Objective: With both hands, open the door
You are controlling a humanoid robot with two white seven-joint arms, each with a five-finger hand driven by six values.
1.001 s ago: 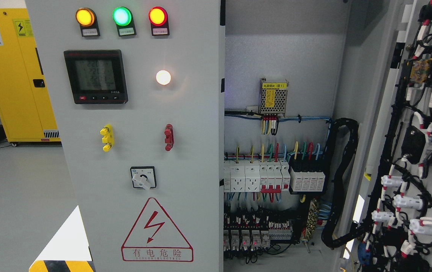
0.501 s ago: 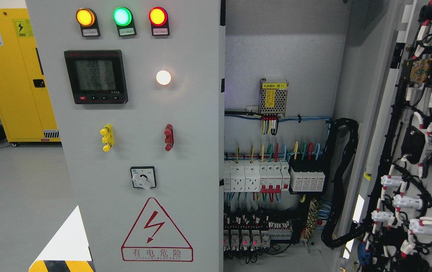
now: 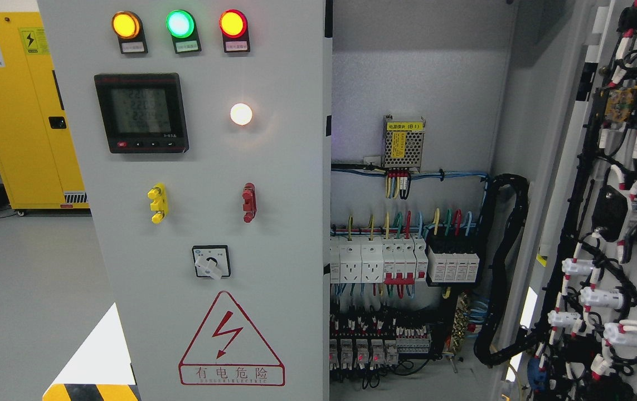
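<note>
Looking straight at the electrical cabinet, and neither robot hand is in the picture, so I cannot tell whether either is spread, curled or holding anything. Our landmark is the left door (image 3: 201, 223), the grey panel that is shut. On it, 3 lamps (image 3: 180, 24) glow at the top, the meter (image 3: 141, 113) sits below them, and under that come the yellow handle (image 3: 157, 203), the red handle (image 3: 248, 202), the rotary switch (image 3: 210, 262) and the warning triangle (image 3: 231, 340). Right of that door the cabinet interior (image 3: 407, 223) is exposed, with a row of breakers (image 3: 385, 262) and bundled wiring. Further right again, the right door (image 3: 619, 211) is swung wide, its inner face showing cabling.

My read: half the job looks done, and the left door is what remains. To do that well, the hand should take the door's free edge next to the opening and pull in a smooth arc about the hinge side. Keep fingers off the switch, the handles and the live breakers beside that edge.
</note>
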